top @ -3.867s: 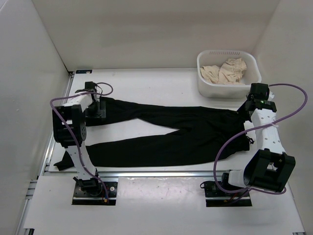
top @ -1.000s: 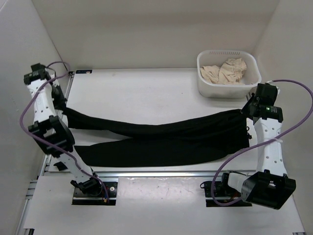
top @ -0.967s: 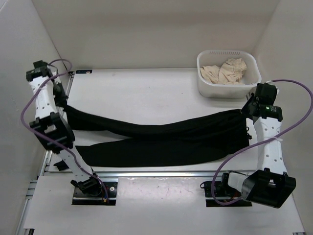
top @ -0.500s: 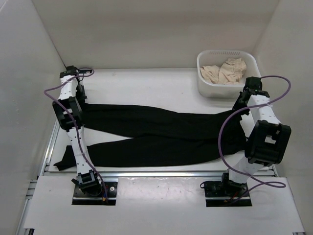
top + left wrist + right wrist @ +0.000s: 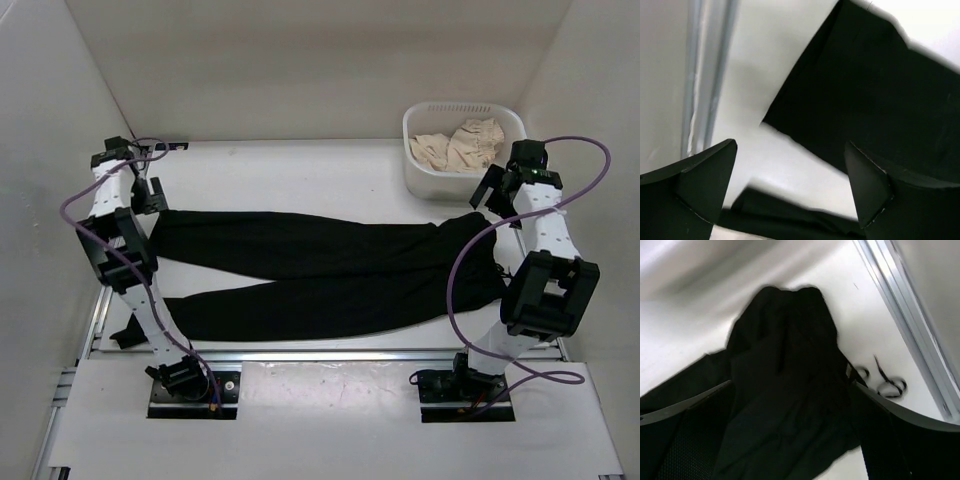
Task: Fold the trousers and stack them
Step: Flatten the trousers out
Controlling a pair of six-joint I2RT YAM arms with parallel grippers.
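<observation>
The black trousers (image 5: 330,270) lie spread on the white table, both long legs running left and the waist bunched at the right. My left gripper (image 5: 147,196) hovers open just above the cuff of the far leg (image 5: 865,95); in the left wrist view its fingers (image 5: 705,185) stand wide apart over bare table and a strip of black cloth. My right gripper (image 5: 492,196) hangs open over the waist (image 5: 785,385), with its fingers (image 5: 890,440) to either side of the crumpled fabric and not pinching it. A thin black drawstring (image 5: 885,382) trails beside the waist.
A white basket (image 5: 450,186) holding a beige cloth (image 5: 460,145) stands at the back right, close behind the right gripper. Metal rails run along the table's left edge (image 5: 710,75) and right edge (image 5: 905,315). White walls enclose the table on three sides.
Both grippers have opened and let go of the trousers, which were held stretched between them and now lie on the table. The left arm has drawn up and slightly outward from the cloth.
</observation>
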